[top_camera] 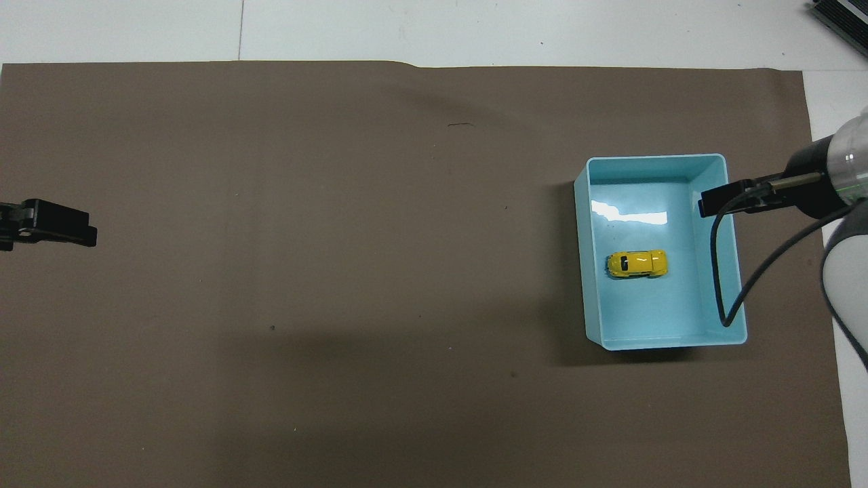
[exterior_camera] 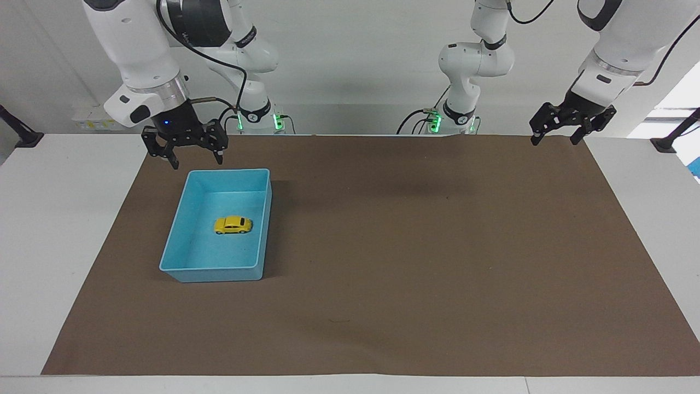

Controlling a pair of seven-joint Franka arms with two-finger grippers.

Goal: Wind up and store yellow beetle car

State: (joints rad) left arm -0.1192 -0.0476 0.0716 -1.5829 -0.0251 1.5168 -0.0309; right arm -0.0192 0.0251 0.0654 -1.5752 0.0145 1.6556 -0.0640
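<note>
Right hand [exterior_camera: 193,161] hangs released above the blue bin, fingers spread, grasping nothing. Inside the bin, on its floor (upright on its wheels), sits the yellow beetle car [exterior_camera: 233,225]. Left hand [exterior_camera: 554,138] waits released, well apart from the bin, over the brown mat [exterior_camera: 437,246] at the left arm's end of the counter [exterior_camera: 49,219]

Yellow beetle car [exterior_camera: 233,225], upright, in blue bin [exterior_camera: 180,235]
</note>
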